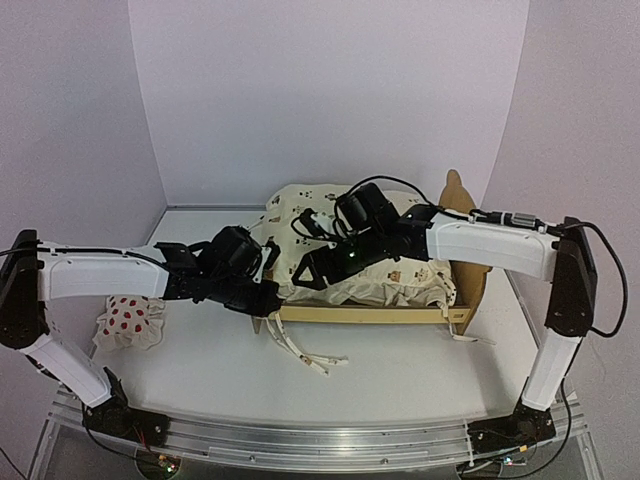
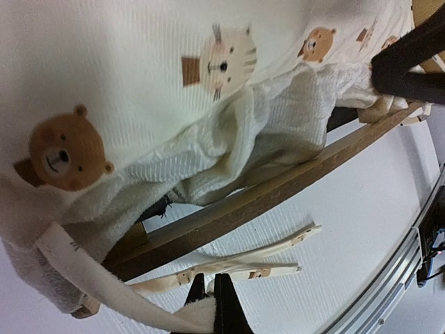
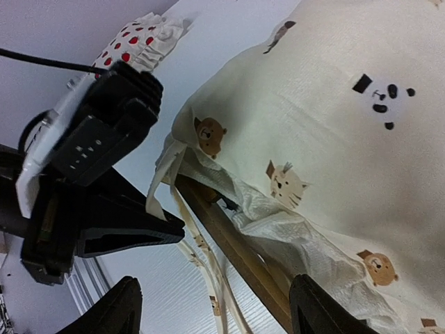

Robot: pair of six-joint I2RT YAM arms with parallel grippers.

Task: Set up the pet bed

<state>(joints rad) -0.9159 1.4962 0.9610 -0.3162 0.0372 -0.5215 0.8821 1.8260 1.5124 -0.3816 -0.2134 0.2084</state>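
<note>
Left pincer: jaws fully closed, pinching 1 cream tie strap that trails from the cushion's corner.

Right pincer: jaws wide apart, nothing in them. It hangs over the cushion's near edge.

Pet bed: 1 plywood frame, standing on the table right of centre, near side rail facing my bases, headboard at the far right end. Its near-left corner sits just beside my left pincer, which is low, outside the rail. From my right wrist the same rail runs diagonally under the gap between the 2 open fingers.

Cushion: 1, cream with printed animal faces, heaped over the frame and bunched behind the near rail.

Loose ties: at least 2 lie on the table beside the left corner; exact count unclear.

Pillow: 1, white with red spots, on the table well left of the bed, under my left arm.
</note>
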